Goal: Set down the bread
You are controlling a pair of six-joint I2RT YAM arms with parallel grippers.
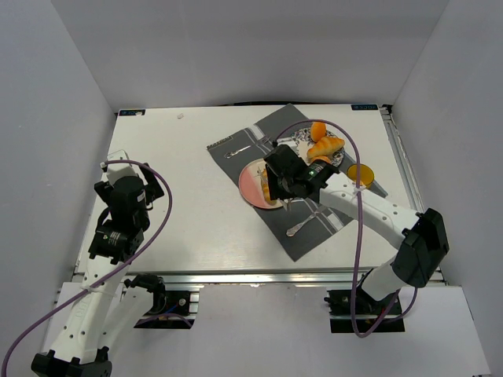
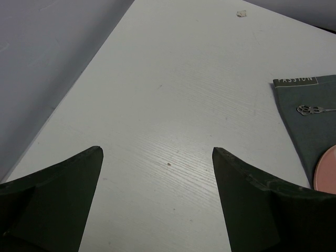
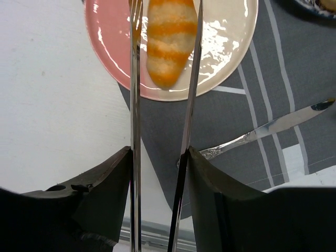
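Note:
The bread (image 3: pixel 168 42), a ridged golden-orange roll, lies on the pink plate (image 3: pixel 105 47), its length running toward the camera. My right gripper (image 3: pixel 159 152) is shut on a pair of metal tongs (image 3: pixel 135 105). The two tong arms stand spread on either side of the bread, and I cannot tell whether their tips touch it. In the top view the same gripper (image 1: pixel 287 184) hovers over the plate (image 1: pixel 247 182) on the striped grey placemat (image 1: pixel 314 236). My left gripper (image 2: pixel 157 157) is open over bare white table at the left, holding nothing.
A dark plate (image 1: pixel 339 160) at the back right carries other orange buns (image 1: pixel 322 145). An orange cup (image 1: pixel 361 173) sits beside it. A knife (image 3: pixel 273 128) lies on the placemat, with a fork (image 1: pixel 240 149) at its far end. Grey walls enclose the table.

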